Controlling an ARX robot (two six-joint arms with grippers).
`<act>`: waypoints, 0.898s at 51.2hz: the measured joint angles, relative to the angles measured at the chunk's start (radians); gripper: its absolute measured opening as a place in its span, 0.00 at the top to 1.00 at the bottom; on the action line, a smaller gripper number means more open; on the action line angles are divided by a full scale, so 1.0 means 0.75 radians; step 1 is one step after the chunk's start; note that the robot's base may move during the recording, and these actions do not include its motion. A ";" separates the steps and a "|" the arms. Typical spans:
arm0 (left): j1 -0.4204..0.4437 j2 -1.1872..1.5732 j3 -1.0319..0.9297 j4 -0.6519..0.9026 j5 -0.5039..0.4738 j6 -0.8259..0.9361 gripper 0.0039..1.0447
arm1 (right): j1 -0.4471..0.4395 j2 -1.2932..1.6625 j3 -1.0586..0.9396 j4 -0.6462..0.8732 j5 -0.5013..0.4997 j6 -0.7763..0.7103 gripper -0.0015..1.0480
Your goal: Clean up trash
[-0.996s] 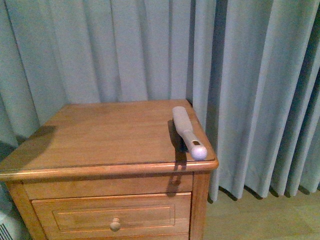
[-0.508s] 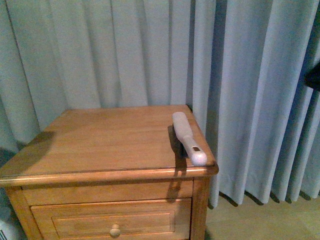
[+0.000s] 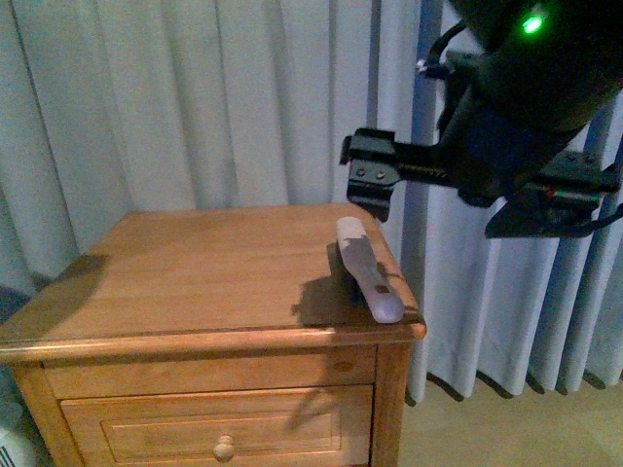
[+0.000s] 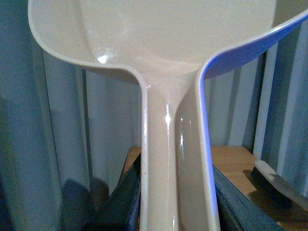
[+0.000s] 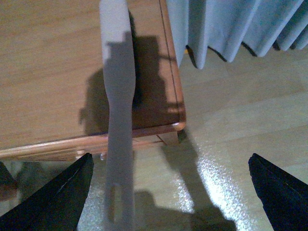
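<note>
Right fingers hanging spread wide over brush at nightstand right edge; left fingers pinching dustpan handle. Trash not showing anywhere. Brush not yet grasped; sweeping seemingly all remaining.

Black right arm, green LED, cable; black right claw.

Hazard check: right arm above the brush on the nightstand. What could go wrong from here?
1. The brush lies at the front right corner of the nightstand, handle at the edge; a bump from the right gripper, jaws open above it, could knock it to the floor.
2. No trash shows in any view, so the dustpan in the left gripper may have nothing to collect.
</note>
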 joint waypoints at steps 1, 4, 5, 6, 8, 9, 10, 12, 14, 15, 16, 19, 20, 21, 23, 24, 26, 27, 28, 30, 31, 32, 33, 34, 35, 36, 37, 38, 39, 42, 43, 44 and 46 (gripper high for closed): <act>0.000 0.000 0.000 0.000 0.000 0.000 0.74 | 0.003 0.029 0.020 -0.009 -0.007 0.011 0.07; 0.000 0.000 0.000 0.000 0.000 -0.001 0.74 | 0.010 0.095 0.066 -0.028 -0.017 0.038 0.07; 0.000 0.000 0.000 0.000 0.000 0.000 0.74 | 0.012 0.107 0.075 -0.030 -0.018 0.046 0.07; 0.000 0.000 0.000 0.000 0.000 0.000 0.74 | 0.015 0.131 0.090 -0.032 -0.022 0.057 0.07; 0.000 0.000 0.000 0.000 0.000 0.000 0.74 | 0.018 0.165 0.113 -0.032 -0.031 0.071 0.07; 0.000 0.000 0.000 0.000 0.000 0.000 0.74 | 0.022 0.196 0.135 -0.033 -0.039 0.087 0.07; 0.000 0.000 0.000 0.000 0.000 0.000 0.74 | 0.023 0.214 0.148 -0.036 -0.044 0.095 0.07; 0.000 0.000 0.000 0.000 0.000 0.000 0.74 | 0.025 0.243 0.166 -0.037 -0.047 0.107 0.07; 0.000 0.000 0.000 0.000 0.000 0.000 0.74 | 0.027 0.274 0.187 -0.037 -0.054 0.124 0.07; 0.000 0.000 0.000 0.000 0.000 0.000 0.74 | 0.030 0.297 0.202 -0.037 -0.060 0.136 0.07; 0.000 0.000 0.000 0.000 0.000 0.000 0.74 | 0.031 0.311 0.210 -0.037 -0.061 0.141 0.07; 0.000 0.000 0.000 0.000 0.000 0.000 0.74 | 0.033 0.342 0.227 -0.037 -0.067 0.149 0.07; 0.000 0.000 0.000 0.000 0.000 0.000 0.74 | 0.033 0.354 0.233 -0.036 -0.072 0.151 0.07; 0.000 0.000 0.000 0.000 0.000 0.000 0.74 | 0.033 0.358 0.235 -0.036 -0.074 0.154 0.07; 0.000 0.000 0.000 0.000 0.000 0.000 0.74 | 0.035 0.373 0.241 -0.035 -0.080 0.158 0.07; -0.001 0.000 0.000 0.000 0.000 0.000 0.74 | 0.036 0.382 0.244 -0.035 -0.082 0.162 0.07; 0.000 0.000 0.000 0.000 -0.001 0.000 0.74 | 0.037 0.395 0.248 -0.035 -0.085 0.168 0.07; 0.000 0.000 0.000 0.000 0.000 0.000 0.74 | 0.039 0.402 0.250 -0.033 -0.085 0.169 0.07; 0.000 0.000 0.000 0.000 0.000 0.000 0.74 | 0.040 0.406 0.250 -0.032 -0.087 0.170 0.07; 0.000 0.000 0.000 0.000 0.000 0.000 0.74 | 0.041 0.416 0.252 -0.030 -0.089 0.173 0.07; 0.000 0.000 0.000 0.000 0.000 0.000 0.74 | 0.042 0.421 0.252 -0.027 -0.089 0.173 0.07; -0.001 0.000 0.000 0.000 0.000 0.000 0.74 | 0.042 0.424 0.253 -0.027 -0.089 0.174 0.07; -0.001 0.000 0.000 0.000 0.000 0.000 0.74 | 0.044 0.429 0.254 -0.027 -0.089 0.175 0.07; 0.000 0.000 0.000 0.000 0.000 0.000 0.74 | 0.044 0.433 0.255 -0.026 -0.088 0.175 0.07; -0.001 0.000 0.000 0.000 0.000 0.000 0.74 | 0.044 0.436 0.255 -0.026 -0.088 0.178 0.09; -0.001 0.000 0.000 0.000 0.000 0.000 0.74 | 0.045 0.441 0.255 -0.026 -0.089 0.178 0.13; 0.000 0.000 0.000 0.000 0.000 0.000 0.74 | 0.045 0.443 0.255 -0.026 -0.089 0.178 0.16; 0.000 0.000 0.000 0.000 0.000 0.000 0.74 | 0.045 0.445 0.255 -0.026 -0.089 0.178 0.19; -0.001 0.000 0.000 0.000 0.000 0.000 0.74 | 0.045 0.446 0.255 -0.022 -0.091 0.178 0.24; -0.001 0.000 0.000 0.000 0.000 0.000 0.74 | 0.045 0.446 0.255 -0.013 -0.093 0.178 0.33; -0.001 0.000 0.000 0.000 0.000 0.000 0.74 | 0.045 0.446 0.255 -0.008 -0.093 0.178 0.38; -0.001 0.000 0.000 0.000 0.000 0.000 0.74 | 0.045 0.446 0.256 -0.007 -0.094 0.178 0.42; -0.001 0.000 0.000 0.000 0.000 0.000 0.74 | 0.045 0.446 0.256 -0.007 -0.096 0.178 0.48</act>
